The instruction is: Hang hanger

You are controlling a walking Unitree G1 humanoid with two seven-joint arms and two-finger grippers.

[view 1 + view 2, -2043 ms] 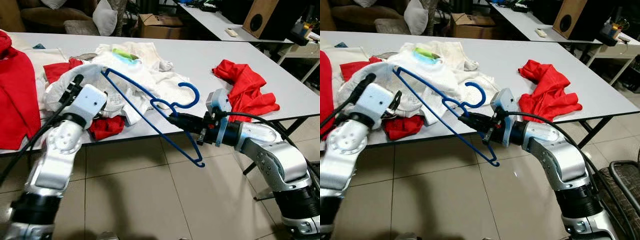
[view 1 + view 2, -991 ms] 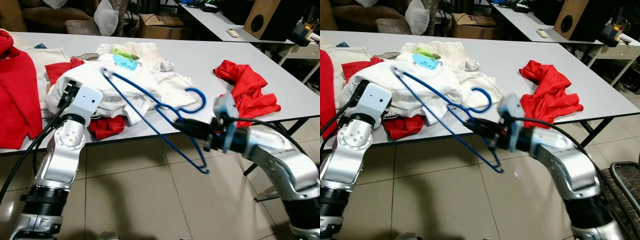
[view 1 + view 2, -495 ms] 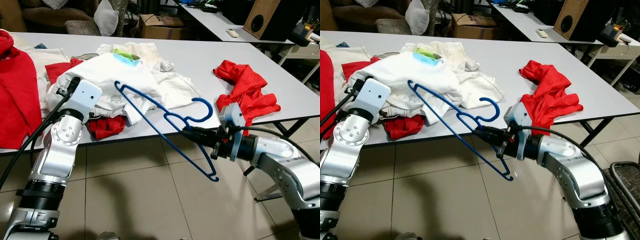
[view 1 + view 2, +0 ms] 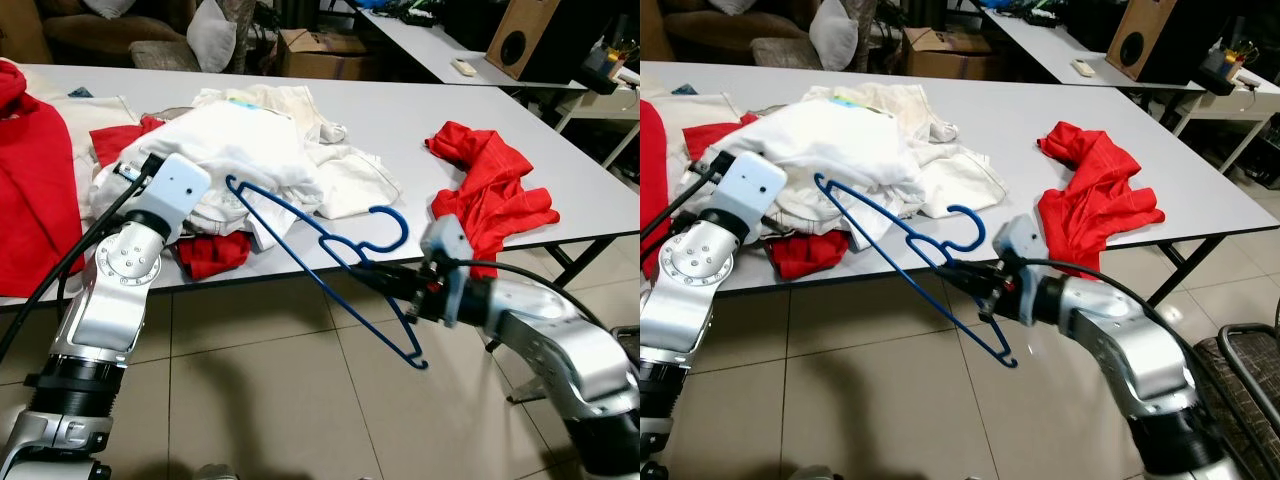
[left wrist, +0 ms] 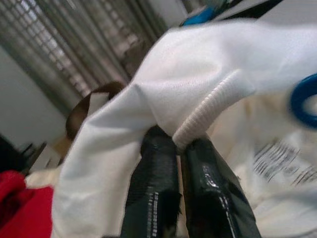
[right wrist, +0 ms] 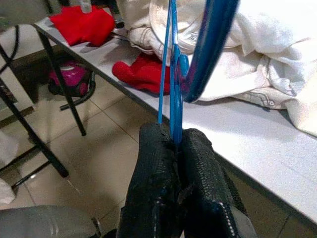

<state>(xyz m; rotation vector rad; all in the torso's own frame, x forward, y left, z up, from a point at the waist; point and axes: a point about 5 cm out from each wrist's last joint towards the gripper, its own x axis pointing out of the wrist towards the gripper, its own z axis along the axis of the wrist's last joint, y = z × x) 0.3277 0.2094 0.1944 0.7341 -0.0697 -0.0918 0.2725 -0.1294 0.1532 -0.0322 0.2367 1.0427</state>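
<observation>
A blue plastic hanger (image 6: 205,44) hangs in the air off the table's front edge, its hook up and one end pointing at the clothes pile. My right gripper (image 6: 177,136) is shut on its thin wire near the neck (image 4: 352,260). A white shirt (image 4: 250,150) lies heaped on the pile. My left gripper (image 5: 178,144) is shut on the shirt's ribbed collar (image 5: 208,116) at the pile's left side, its wrist housing (image 4: 168,190) just above the table edge. The hanger's end is close to the shirt, apart from it.
The grey table (image 4: 400,110) also carries a red garment (image 4: 490,180) on the right, a large red cloth (image 4: 35,190) on the left and a small red piece (image 4: 215,250) under the pile. Tiled floor (image 4: 270,400) lies before it. A speaker (image 4: 535,35) and a cardboard box (image 4: 320,50) stand behind.
The hanger's end came out from against the raised white shirt and the right gripper drew it back toward me. The left gripper shifted the shirt slightly over the pile, covering most of the blue label.
</observation>
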